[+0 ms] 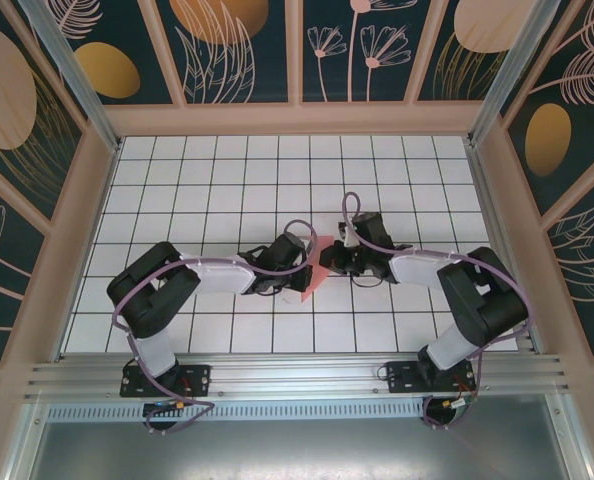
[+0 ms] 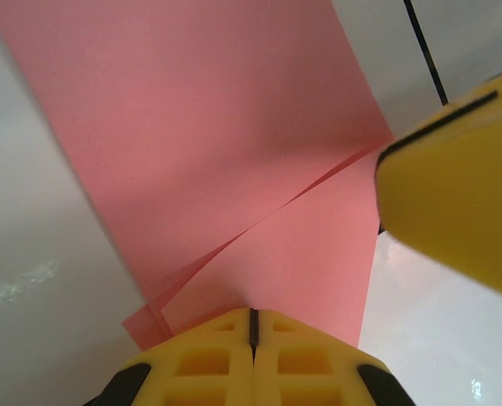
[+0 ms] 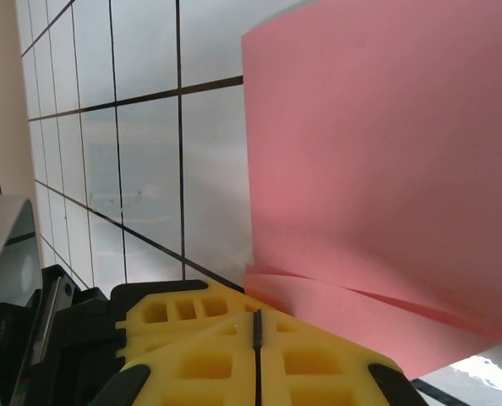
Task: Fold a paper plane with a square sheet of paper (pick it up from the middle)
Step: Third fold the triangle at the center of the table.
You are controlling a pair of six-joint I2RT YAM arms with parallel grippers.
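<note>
Early stage: the square sheet of paper (image 1: 313, 272) is held up over mid-worktop (image 1: 207, 190) between the two arms. It's doubled over, with two layers showing at one edge, but has no nose point or wings. Left pincer (image 2: 253, 326) and right pincer (image 3: 258, 326) are both clamped shut on it, so I'd say most folds are left.

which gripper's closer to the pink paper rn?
Neither, both touch it. The left gripper is shut on the pink paper from its left side, the right gripper from its right.
</note>
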